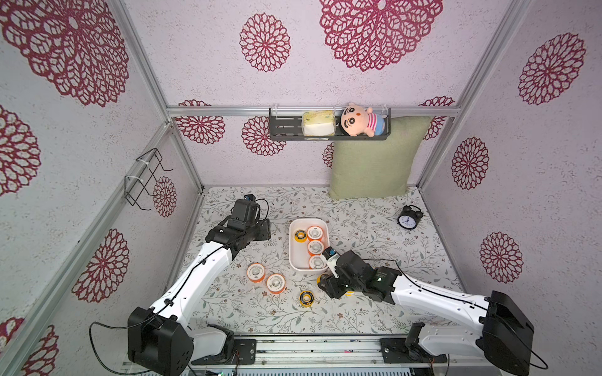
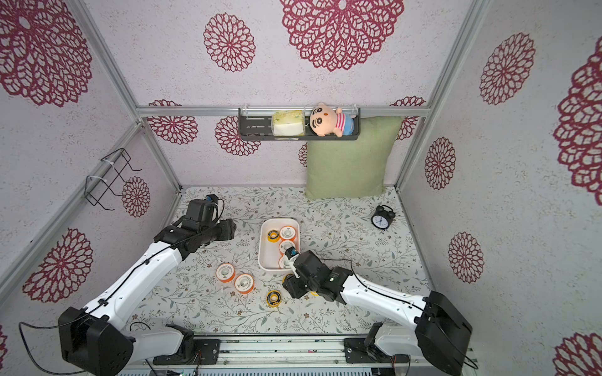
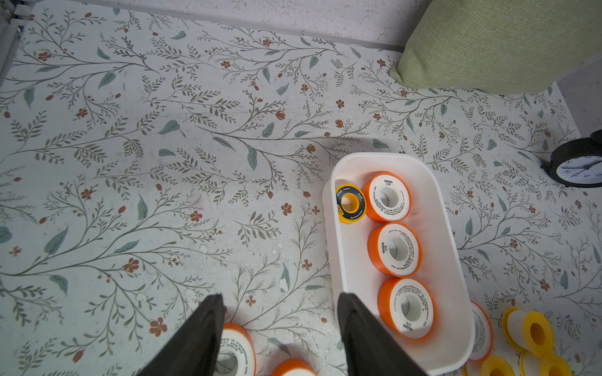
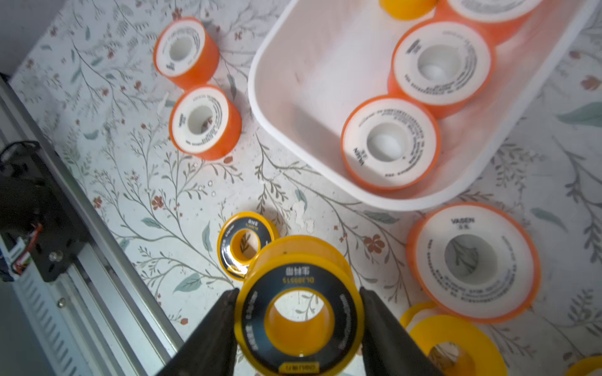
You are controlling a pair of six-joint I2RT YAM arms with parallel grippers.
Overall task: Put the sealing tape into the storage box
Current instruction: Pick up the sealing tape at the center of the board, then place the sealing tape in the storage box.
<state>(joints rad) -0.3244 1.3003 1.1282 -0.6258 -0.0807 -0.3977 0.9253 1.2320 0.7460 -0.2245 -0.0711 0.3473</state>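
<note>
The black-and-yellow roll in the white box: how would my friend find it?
Find the white storage box in the middle of the flowery table, then look inside at the end nearest the green pillow. The tape roll is the only one inside with a black face around a yellow hole, smaller than the three white-faced orange rolls.

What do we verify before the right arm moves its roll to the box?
1. Grip: right gripper fingers press both sides of the black-faced roll: ok.
2. Roll off the table: ok.
3. Room in box: four rolls inside, one side bare: ok.
4. Path: left gripper open, empty, beside the box, not over it: ok.
5. Clearance from the orange roll next to the box: cannot tell.
</note>
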